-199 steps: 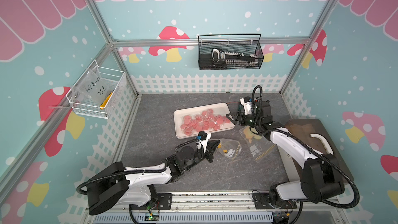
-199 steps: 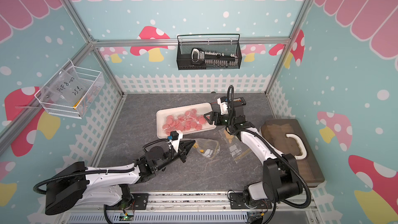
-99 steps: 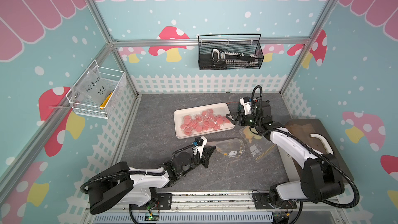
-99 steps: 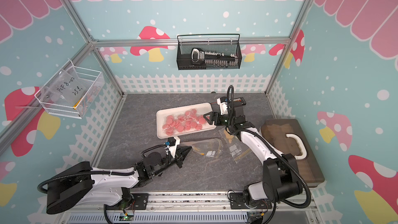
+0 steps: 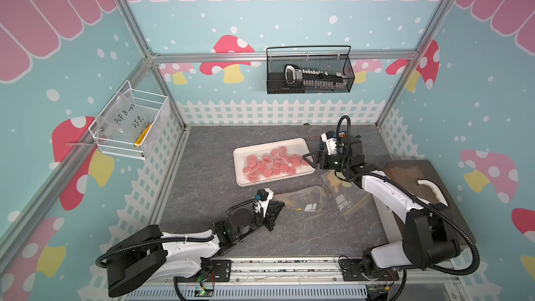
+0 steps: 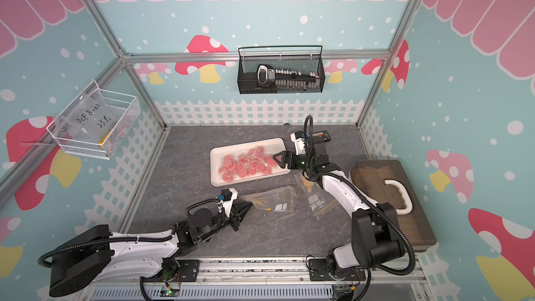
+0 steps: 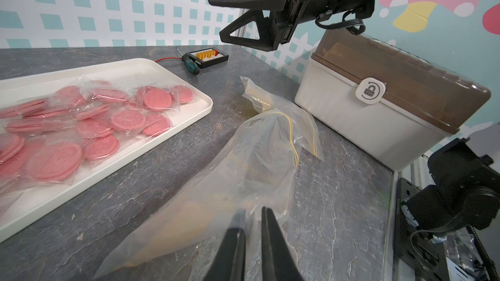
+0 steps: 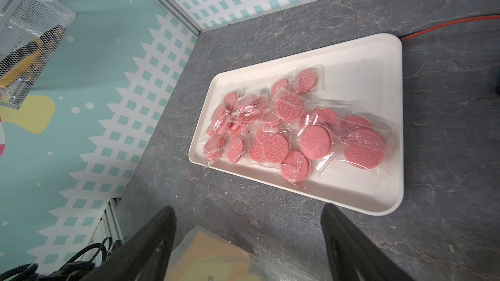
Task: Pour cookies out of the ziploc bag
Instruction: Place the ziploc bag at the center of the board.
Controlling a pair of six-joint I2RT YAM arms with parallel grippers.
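Left gripper (image 5: 280, 205), jaws barely parted, sits at the bag's (image 5: 304, 200) left end; bag lies lengthwise left-right, zipper rightward.

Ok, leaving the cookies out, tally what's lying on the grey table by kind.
White rectangular plastic tray: 1
Clear plastic zip bags with yellow seals: 2
White storage box with brown translucent lid: 1
Green-handled screwdriver: 1
Small black case of yellow bits: 1
Thin red wire: 1
Total: 7
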